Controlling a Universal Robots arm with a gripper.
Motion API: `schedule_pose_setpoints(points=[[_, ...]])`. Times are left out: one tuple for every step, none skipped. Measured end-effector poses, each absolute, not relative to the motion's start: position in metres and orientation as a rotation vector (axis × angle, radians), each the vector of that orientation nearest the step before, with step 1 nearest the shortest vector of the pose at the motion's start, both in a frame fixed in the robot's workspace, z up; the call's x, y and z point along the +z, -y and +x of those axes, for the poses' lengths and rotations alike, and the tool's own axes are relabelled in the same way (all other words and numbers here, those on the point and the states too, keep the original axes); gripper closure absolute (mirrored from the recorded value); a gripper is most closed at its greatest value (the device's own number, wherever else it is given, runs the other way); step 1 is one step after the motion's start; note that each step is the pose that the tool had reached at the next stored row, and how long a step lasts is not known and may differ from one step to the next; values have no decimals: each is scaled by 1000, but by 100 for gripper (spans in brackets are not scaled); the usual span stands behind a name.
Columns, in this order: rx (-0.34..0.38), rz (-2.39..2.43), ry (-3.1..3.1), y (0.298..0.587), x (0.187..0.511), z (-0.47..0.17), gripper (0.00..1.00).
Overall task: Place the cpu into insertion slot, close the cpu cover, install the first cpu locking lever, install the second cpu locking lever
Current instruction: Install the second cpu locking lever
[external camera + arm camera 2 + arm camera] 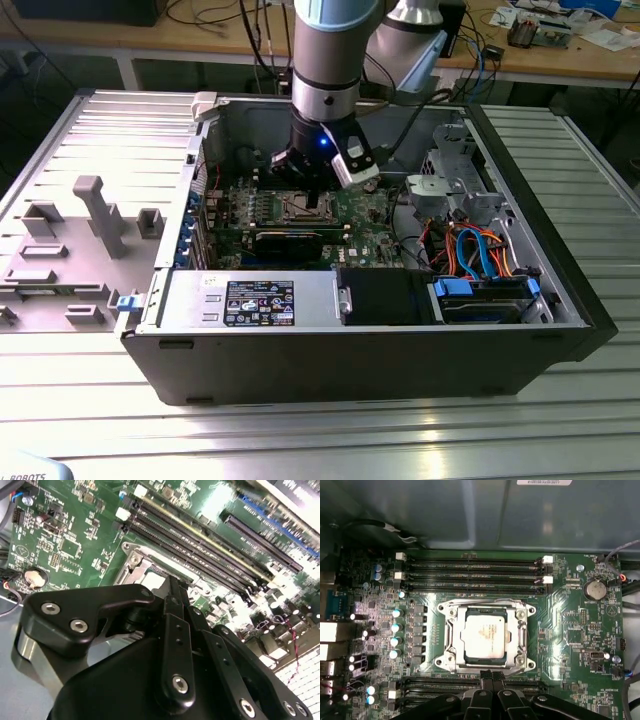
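Open computer case (560, 300) on ribbed metal bench (330, 440); green motherboard (575, 630); black memory slots (470, 572); coin-cell battery (594, 589); orange and blue cables (480, 255); grey fixture tray (70, 250).

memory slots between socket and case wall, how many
4 slots, side by side between the socket and the case wall. Others on the socket's opposite side are partly hidden by the gripper.

One open computer case (360, 350) on one metal bench (300, 430); one green motherboard (570, 630); one cpu (485, 637) beneath one cpu cover (450, 612); four memory slots (470, 572) above it; one round coin battery (594, 590); one robot arm (325, 60).
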State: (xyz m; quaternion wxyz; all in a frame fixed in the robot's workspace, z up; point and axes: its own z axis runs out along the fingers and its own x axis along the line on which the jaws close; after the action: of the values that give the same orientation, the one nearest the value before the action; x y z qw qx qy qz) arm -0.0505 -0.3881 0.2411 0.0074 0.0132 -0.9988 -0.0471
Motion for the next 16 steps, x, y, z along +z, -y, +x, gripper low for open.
schedule_pose_setpoints(points=[[-148, 41, 3123, 389, 241, -51, 89], [-149, 41, 3123, 390, 241, -51, 89], [-151, 41, 3122, 391, 241, -51, 89], [-152, 41, 3122, 392, 241, -51, 89], [-153, 41, 3122, 392, 241, -51, 89], [-155, 41, 3122, 393, 241, -51, 89], [-156, 41, 3122, 394, 241, -51, 89], [-158, 41, 3122, 395, 241, -52, 89], [-160, 41, 3122, 395, 241, -53, 89], [-162, 41, 3122, 396, 240, -55, 89], [-164, 41, 3121, 396, 240, -58, 89], [-165, 41, 3121, 396, 240, -60, 89], [-168, 41, 3121, 397, 239, -64, 89], [-169, 41, 3121, 397, 239, -66, 89], [-172, 43, 3121, 397, 238, -68, 89], [-175, 46, 3120, 397, 237, -69, 89]])
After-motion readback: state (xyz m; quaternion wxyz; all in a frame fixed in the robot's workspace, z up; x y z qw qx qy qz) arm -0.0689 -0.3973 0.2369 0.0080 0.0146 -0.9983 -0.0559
